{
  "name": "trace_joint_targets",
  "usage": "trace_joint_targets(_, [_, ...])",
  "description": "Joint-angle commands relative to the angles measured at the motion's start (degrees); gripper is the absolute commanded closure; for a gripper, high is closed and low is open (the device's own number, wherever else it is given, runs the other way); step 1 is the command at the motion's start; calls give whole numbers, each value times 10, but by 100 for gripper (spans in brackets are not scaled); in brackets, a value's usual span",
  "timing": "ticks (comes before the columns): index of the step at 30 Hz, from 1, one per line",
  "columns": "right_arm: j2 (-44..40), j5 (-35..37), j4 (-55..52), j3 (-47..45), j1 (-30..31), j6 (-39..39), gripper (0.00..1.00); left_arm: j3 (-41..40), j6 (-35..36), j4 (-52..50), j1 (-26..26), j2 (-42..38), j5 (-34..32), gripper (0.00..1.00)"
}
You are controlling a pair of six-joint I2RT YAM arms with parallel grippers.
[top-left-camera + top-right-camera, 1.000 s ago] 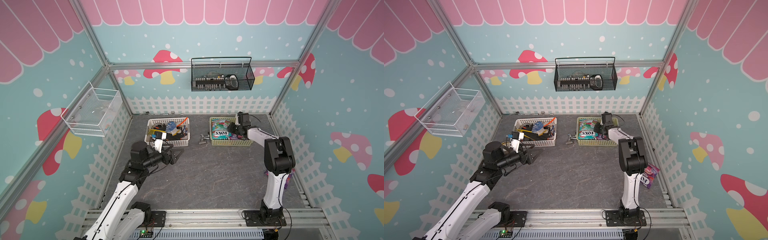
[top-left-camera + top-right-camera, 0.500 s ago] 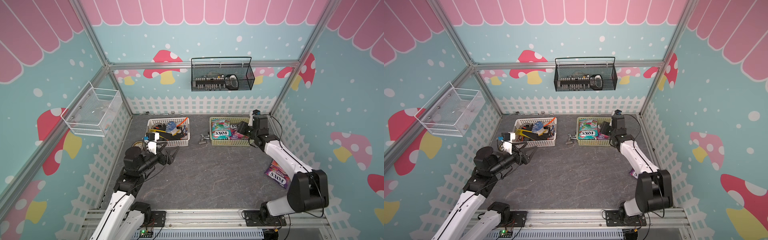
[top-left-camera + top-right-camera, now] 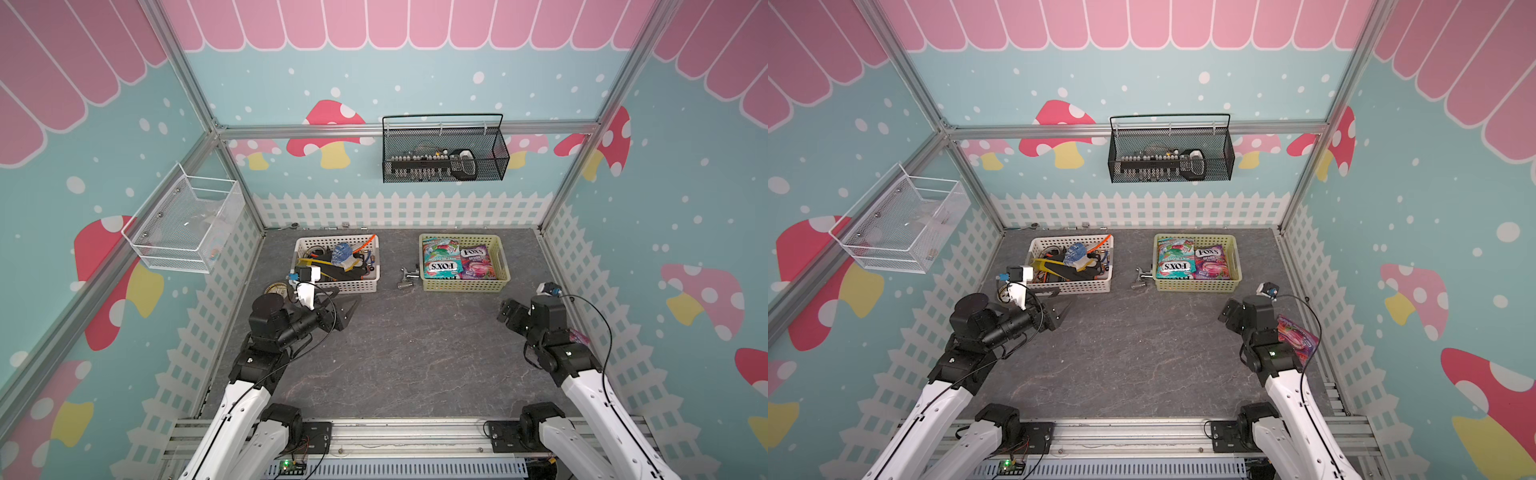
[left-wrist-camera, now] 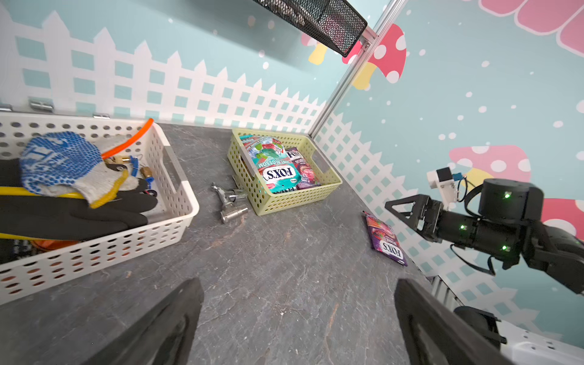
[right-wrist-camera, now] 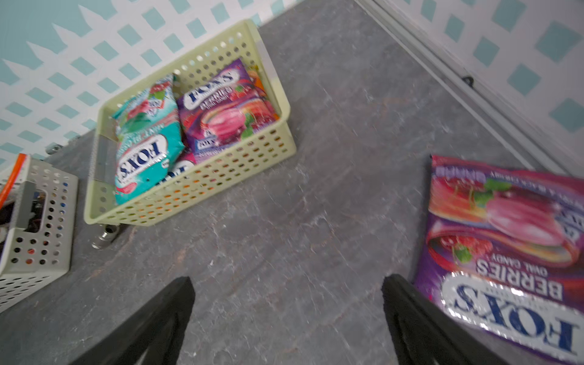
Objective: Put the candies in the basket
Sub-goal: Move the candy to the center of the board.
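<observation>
The pale yellow-green basket [image 3: 463, 286] [image 3: 1198, 284] stands at the back right of the grey floor. Among the candies lying inside it are a teal mint bag [image 3: 441, 266] [image 5: 142, 151] and a purple berries bag [image 3: 478, 262] [image 5: 227, 117]. Another purple berries bag [image 3: 1300, 336] [image 4: 384, 241] [image 5: 505, 246] lies flat on the floor by the right wall. My right gripper [image 3: 509, 309] [image 5: 287, 281] hangs open and empty just beside that bag, pointing at the basket. My left gripper [image 3: 343, 305] [image 4: 297, 284] is open over bare floor at the left.
A white perforated basket [image 3: 336, 286] holding gloves and tools stands at the back left. A metal tap fitting [image 3: 407, 278] lies between the two baskets. A black wire basket [image 3: 444, 153] hangs on the back wall, and a white mesh basket [image 3: 183, 224] on the left wall.
My right gripper has opened wide and drawn back from over the basket to the right front, beside the loose purple bag. My left arm has pulled back slightly.
</observation>
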Motion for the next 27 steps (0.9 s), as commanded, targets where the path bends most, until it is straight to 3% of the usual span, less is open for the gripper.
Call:
trace_joint_targets(1, [-21,33,-102,-19,-1,102,2,-10,0,9,-7,-2,28,1])
trace_joint_targets(8, [60,90,-242,12,-1,265,18,-21,19,6,-9,-13,-9,1])
trace_joint_targets(14, [104,234,-245,29,-9,274,36,-19,19,7,-9,-8,-10,1])
trace_joint_targets(22, [175,274,-207,53,-74,281,36,-12,25,7,-11,5,-9,1])
trace_joint_targets(27, [221,264,-117,34,-132,236,28,-12,23,4,-28,38,-1,1])
